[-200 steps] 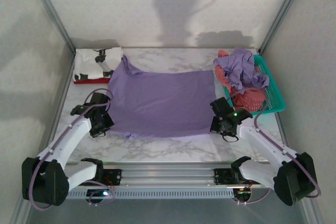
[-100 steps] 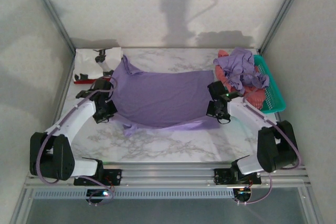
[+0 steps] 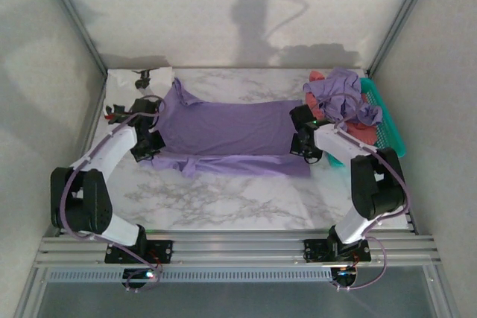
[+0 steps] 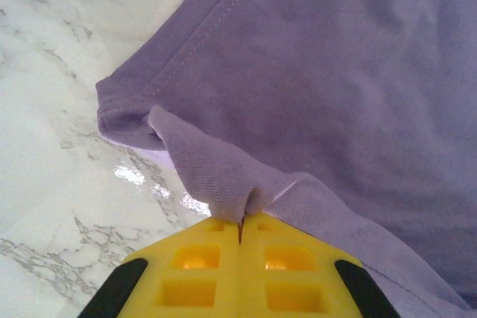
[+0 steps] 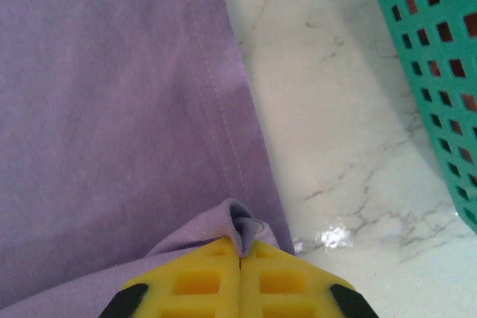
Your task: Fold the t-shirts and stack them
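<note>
Left wrist view: my left tool [image 4: 240, 223] is clamped shut on a pinch of hem of the lavender t-shirt [image 4: 335, 72]. The shirt's stitched edge lies just beyond the pinch on the marble tabletop [image 4: 52, 109]. My right tool [image 5: 240, 249] is likewise closed on the opposite hem corner, with the teal mesh basket [image 5: 425, 57] off to its right. From above, the shirt lies spread between both tools with a fold along its near edge. A heap of t-shirts [image 3: 339, 98] sits in the basket at far right.
</note>
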Robot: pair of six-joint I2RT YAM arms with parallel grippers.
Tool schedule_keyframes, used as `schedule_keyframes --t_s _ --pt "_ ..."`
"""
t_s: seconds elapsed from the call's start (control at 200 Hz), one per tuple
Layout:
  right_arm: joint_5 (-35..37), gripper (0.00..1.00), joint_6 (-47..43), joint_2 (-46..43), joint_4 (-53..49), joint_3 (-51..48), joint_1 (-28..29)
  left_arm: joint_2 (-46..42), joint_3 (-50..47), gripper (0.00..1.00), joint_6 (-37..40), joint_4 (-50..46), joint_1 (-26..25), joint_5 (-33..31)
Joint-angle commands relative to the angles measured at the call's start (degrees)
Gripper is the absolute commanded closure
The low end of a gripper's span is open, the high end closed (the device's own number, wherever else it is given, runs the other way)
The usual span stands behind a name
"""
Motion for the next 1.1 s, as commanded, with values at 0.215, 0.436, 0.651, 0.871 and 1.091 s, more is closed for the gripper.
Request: schedule_keyframes --t_s 0.215,0.436,0.651,0.871,1.091 --pt "5.43 1.00 -1.67 2.66 1.52 2.85 -0.29 4.57 3.05 1.00 3.04 -0.40 0.98 0.30" --pt "5.03 1.00 -1.46 5.29 1.89 4.04 -0.31 7.45 4.66 1.00 4.13 0.21 1.33 0.68" --pt "5.76 1.00 -3.13 7.13 0.74 6.98 -0.16 8.97 6.67 1.00 4.52 0.43 1.36 1.34" --pt "8.70 0.82 -4.61 9.64 -0.74 9.03 -0.14 11.60 8.97 1.00 5.46 0.32 2.10 2.08" --pt "11.74 0.59 -6.96 6.75 -3.70 11.88 2.19 10.91 11.33 0.39 5.71 -0.65 3.17 1.61"
